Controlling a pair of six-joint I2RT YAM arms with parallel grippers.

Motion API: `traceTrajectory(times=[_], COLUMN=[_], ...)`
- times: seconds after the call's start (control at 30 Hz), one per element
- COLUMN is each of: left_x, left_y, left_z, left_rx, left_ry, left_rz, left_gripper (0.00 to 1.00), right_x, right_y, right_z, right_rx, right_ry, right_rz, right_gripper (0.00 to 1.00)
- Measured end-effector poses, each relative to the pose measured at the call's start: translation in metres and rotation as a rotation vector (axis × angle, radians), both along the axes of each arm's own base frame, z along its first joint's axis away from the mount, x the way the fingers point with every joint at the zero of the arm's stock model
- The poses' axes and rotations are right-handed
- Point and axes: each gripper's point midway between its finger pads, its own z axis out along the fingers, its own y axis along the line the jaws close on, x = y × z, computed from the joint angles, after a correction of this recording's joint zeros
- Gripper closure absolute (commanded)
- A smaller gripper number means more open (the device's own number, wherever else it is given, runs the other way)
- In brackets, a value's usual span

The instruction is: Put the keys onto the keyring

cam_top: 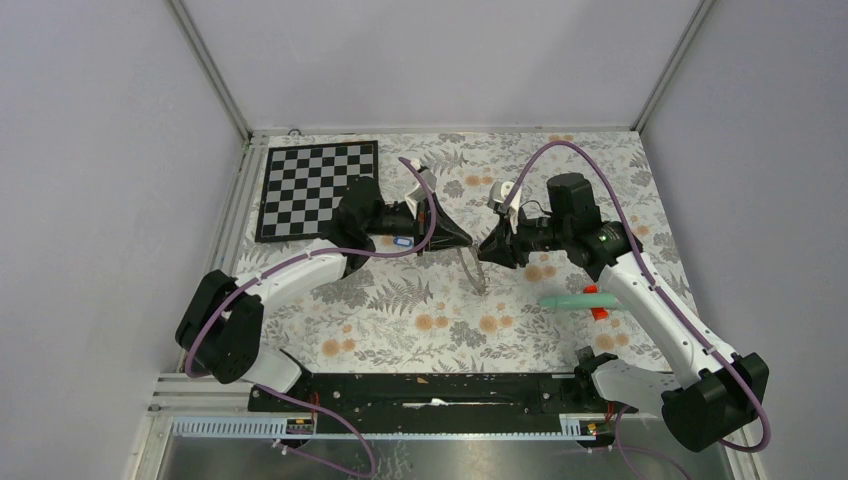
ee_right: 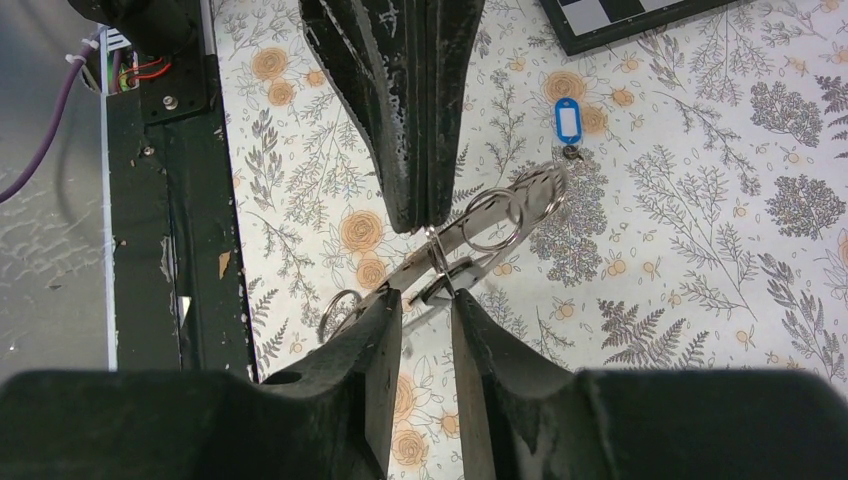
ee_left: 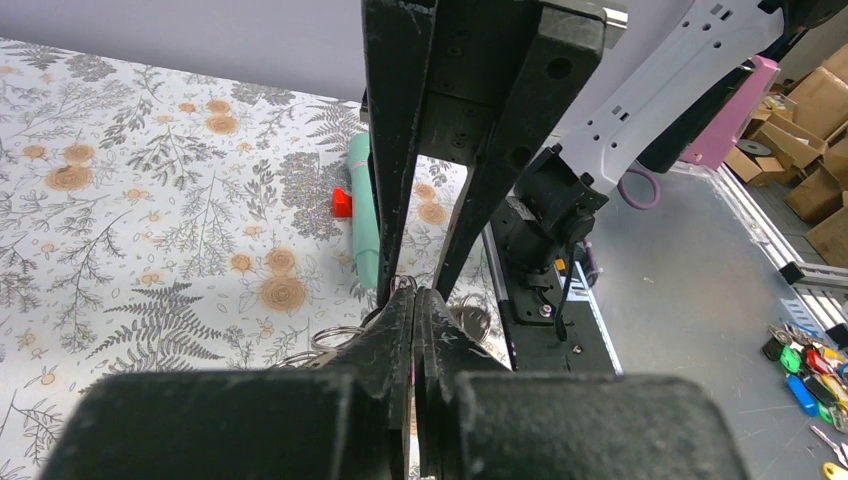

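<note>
The keyring [ee_right: 470, 235] is a flat grey metal band seen almost edge-on, with small wire rings on it. It hangs between both grippers above the floral mat and shows as a thin sliver in the top view [cam_top: 473, 270]. My left gripper [ee_left: 415, 297] is shut on it; in the right wrist view [ee_right: 428, 222] it pinches the band from above. My right gripper [ee_right: 428, 297] has its jaws a little apart, tips at the small metal piece just below my left gripper's tips. The blue-tagged key [ee_right: 567, 120] lies on the mat, also in the top view [cam_top: 403, 241]. The black-tagged key is hidden.
A teal stick [cam_top: 575, 300] with a red piece [cam_top: 600, 313] lies on the mat right of centre, also in the left wrist view [ee_left: 362, 215]. A chequered board [cam_top: 315, 188] lies at the back left. The black base rail [cam_top: 430, 390] runs along the near edge.
</note>
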Motion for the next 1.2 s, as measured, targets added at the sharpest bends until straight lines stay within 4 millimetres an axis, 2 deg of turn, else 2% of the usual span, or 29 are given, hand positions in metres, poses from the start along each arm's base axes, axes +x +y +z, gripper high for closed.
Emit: traceTrajectory(times=[0.6,1.0,1.07,1.2], left_x=[-0.0042,-0.0058,-0.0062,-0.0066], left_y=[0.0015,0.0019,0.002,0.0021], left_z=[-0.0077,-0.0087,-0.0087,-0.0087], left_rx=[0.02,0.022,0.022,0.022], left_ry=[-0.02,-0.028,-0.028,-0.028], left_rz=[-0.026,-0.036,-0.038,-0.041], left_gripper=[1.0,1.0,1.0,1.0], right_x=[-0.0011,-0.0028,-0.0023,-0.003], right_y=[-0.0065,-0.0039,-0.0032,-0.0008], right_z=[0.0026,0.0048,0.0032,0.0019], right_rx=[-0.035,-0.025,-0.026,-0.019], right_ry=[-0.044,-0.055,-0.053,-0.05], right_rz=[0.003,0.034,0.04,0.061], right_gripper=[0.66,0.65,0.67,0.78])
